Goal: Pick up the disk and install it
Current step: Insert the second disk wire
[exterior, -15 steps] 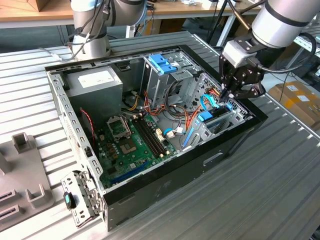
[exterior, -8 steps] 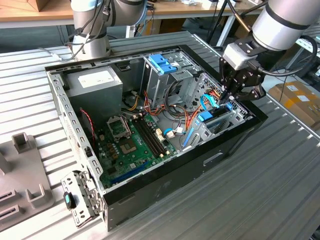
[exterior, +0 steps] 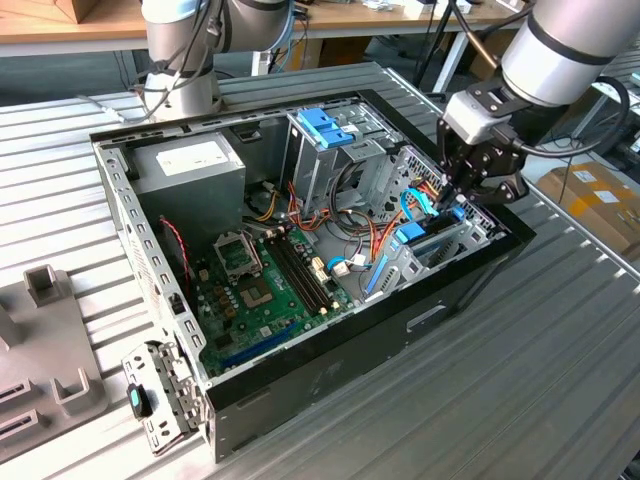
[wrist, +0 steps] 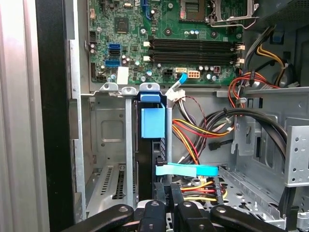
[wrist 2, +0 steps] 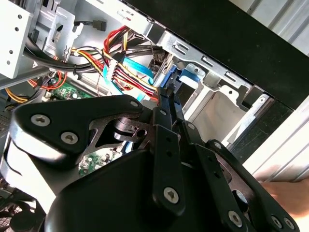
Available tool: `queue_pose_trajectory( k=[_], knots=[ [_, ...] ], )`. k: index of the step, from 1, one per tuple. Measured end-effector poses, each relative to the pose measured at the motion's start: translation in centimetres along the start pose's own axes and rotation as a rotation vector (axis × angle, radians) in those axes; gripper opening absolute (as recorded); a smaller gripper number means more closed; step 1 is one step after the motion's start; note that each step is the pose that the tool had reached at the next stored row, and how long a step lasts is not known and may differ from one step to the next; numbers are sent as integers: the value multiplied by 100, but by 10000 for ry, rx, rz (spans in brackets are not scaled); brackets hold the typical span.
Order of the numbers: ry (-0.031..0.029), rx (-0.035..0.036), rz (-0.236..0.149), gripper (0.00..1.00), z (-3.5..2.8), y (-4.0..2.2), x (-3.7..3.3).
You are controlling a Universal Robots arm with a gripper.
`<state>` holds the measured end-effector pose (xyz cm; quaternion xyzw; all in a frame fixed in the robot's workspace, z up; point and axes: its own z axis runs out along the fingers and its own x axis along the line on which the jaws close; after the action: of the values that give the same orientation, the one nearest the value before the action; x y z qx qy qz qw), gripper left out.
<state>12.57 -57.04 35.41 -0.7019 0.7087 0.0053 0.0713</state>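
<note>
Blue-railed, the disk (wrist: 152,145) stands on edge in its bay, pinched by the closed tool (wrist: 169,203); bundled cables (wrist: 203,130) just beside could snag or tilt it.

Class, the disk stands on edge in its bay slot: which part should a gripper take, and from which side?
Probably the exposed narrow edge of the disk, approached from the open side of the case and pinched across its thin width. The metal bay walls flank both broad faces, leaving that edge free.

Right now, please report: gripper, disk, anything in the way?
Gripper low over the drive bay. Disk standing on edge in its slot. Cables bunched right beside it.
</note>
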Motion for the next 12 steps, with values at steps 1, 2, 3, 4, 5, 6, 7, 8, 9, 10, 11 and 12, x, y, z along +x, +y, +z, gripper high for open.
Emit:
queue_pose_trajectory(
  k=[1,2,3,4,5,6,7,8,9,10,11,12],
  knots=[
    [2,0,-2,16,3,1,1],
    [0,-1,-2,16,7,1,1],
    [1,-1,-3,16,12,2,2],
    [2,-1,-2,16,12,2,2],
    [2,0,-3,16,12,2,2],
    [2,0,-3,16,12,2,2],
    [3,-1,-2,16,13,2,6],
    [2,0,-2,16,13,3,12],
    [2,-1,-2,16,12,3,16],
    [1,0,-2,16,13,3,17],
    [1,0,-2,16,14,3,17],
    [1,0,-2,16,19,3,18]
  ],
)
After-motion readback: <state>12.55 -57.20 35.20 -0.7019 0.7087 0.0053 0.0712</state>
